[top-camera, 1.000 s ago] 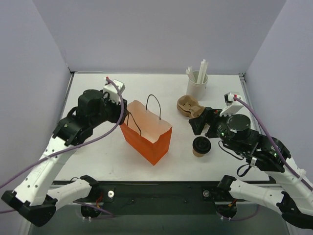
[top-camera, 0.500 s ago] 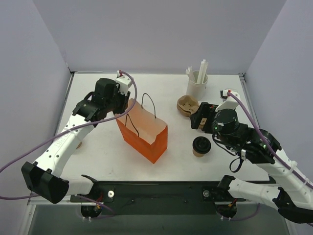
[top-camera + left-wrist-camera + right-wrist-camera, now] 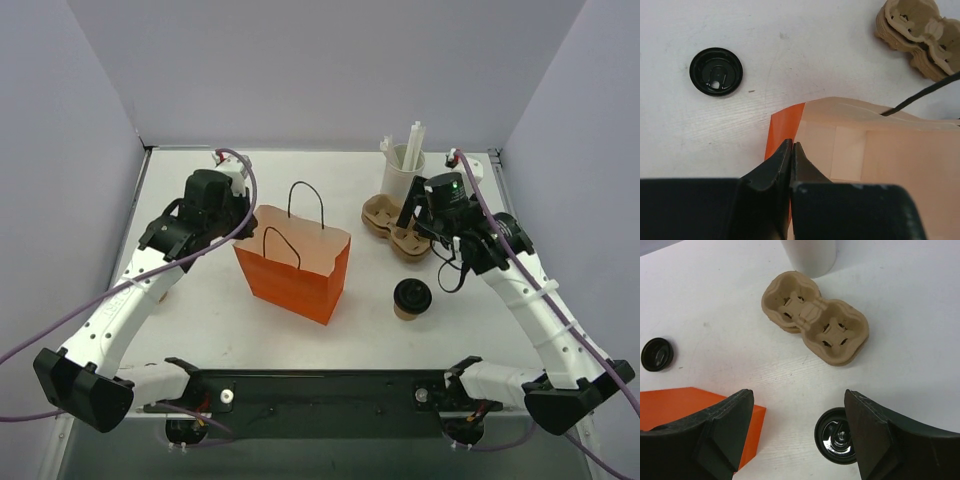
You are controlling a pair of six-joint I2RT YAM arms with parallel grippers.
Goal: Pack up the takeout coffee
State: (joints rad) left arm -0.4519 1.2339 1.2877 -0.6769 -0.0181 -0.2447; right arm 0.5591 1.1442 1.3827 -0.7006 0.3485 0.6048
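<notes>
Takeout coffee [image 3: 837, 436] is standing on the surface, unheld, just beneath the right pincer [image 3: 799, 400], which is hanging spread wide.
The left pincer [image 3: 791, 150] has just clenched onto the rim of the orange bag [image 3: 295, 265], steadying it for loading. Nothing is showing inside the bag, and the cup carrier [image 3: 815, 322] ahead is empty.

There is 1 orange bag [image 3: 295, 262] with 2 black handles [image 3: 305, 190]. There is 1 takeout coffee [image 3: 411, 298] and 1 loose black lid [image 3: 716, 71]. 1 white cup [image 3: 403, 180] holds several white sticks [image 3: 414, 140], too bunched to count. Pulp cup carriers [image 3: 390, 224] form 1 stack, seemingly 2 layers.
</notes>
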